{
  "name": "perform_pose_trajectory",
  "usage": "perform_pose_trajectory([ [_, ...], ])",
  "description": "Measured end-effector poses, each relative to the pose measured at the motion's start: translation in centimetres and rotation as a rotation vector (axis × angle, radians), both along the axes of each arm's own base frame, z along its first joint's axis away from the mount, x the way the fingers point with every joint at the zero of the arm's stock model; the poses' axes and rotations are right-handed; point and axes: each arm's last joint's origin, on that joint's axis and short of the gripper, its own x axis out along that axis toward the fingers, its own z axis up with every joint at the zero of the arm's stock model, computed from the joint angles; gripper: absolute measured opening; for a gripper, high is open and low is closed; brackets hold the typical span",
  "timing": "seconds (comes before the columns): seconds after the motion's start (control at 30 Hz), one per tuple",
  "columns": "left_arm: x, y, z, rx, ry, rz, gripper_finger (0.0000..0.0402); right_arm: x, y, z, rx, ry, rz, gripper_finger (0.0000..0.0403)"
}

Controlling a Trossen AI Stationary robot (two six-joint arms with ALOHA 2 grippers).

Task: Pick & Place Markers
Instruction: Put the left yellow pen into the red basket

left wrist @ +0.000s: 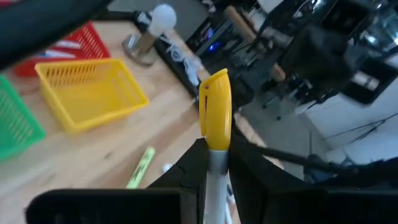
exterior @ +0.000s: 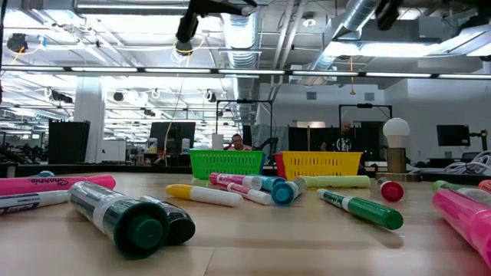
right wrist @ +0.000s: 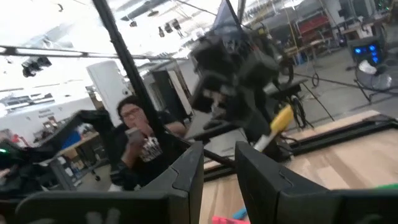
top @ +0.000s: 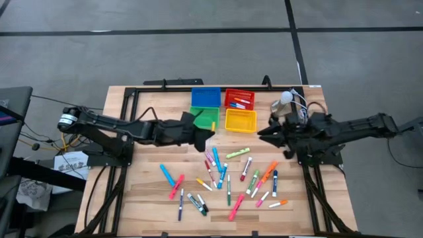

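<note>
Many markers [top: 231, 178] lie scattered flat on the wooden table's near half, and they fill the foreground of the low view [exterior: 360, 208]. My left gripper [top: 209, 131] reaches in from the table's left, beside the green bin [top: 206, 117]. It is shut on a yellow-capped marker [left wrist: 215, 112], which the right wrist view also shows [right wrist: 280, 121]. My right gripper [top: 263, 132] hovers open and empty [right wrist: 219, 163] near the yellow bin [top: 240, 120], facing the left arm. My left gripper pinches the marker between its two fingers [left wrist: 194, 169] on the white barrel [left wrist: 216, 163], just behind the yellow cap. The marker lies across the fingers, and its capped end [left wrist: 216, 93] sticks out past the fingertips. It is lifted clear of the table.
Four small bins stand in a block at the table's far middle: blue [top: 205, 97], red [top: 239, 99] with markers inside, green and yellow. A white round-topped stand [top: 285, 98] and cables sit at the far right corner. A person [right wrist: 134, 134] sits beyond the table.
</note>
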Motion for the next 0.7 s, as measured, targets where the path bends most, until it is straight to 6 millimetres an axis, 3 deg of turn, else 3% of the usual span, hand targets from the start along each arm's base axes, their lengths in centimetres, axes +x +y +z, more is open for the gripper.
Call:
perform_pose_trajectory([
  [0.3, 0.4, 1.3, 0.6, 0.018, -0.059, -0.014, 0.0055, 4.6, -0.9, -1.9, 0.055, 0.061, -0.047, 0.0156],
  [0.53, 0.6, 2.3, 0.8, 0.008, -0.076, -0.020, 0.0056, 8.2, -1.9, -1.1, 0.061, 0.103, -0.049, 0.0229],
  [0.7, 0.6, 2.6, 0.9, 0.026, -0.081, -0.031, 0.0057, 10.7, -2.8, -0.6, 0.067, 0.132, -0.005, 0.0250],
])
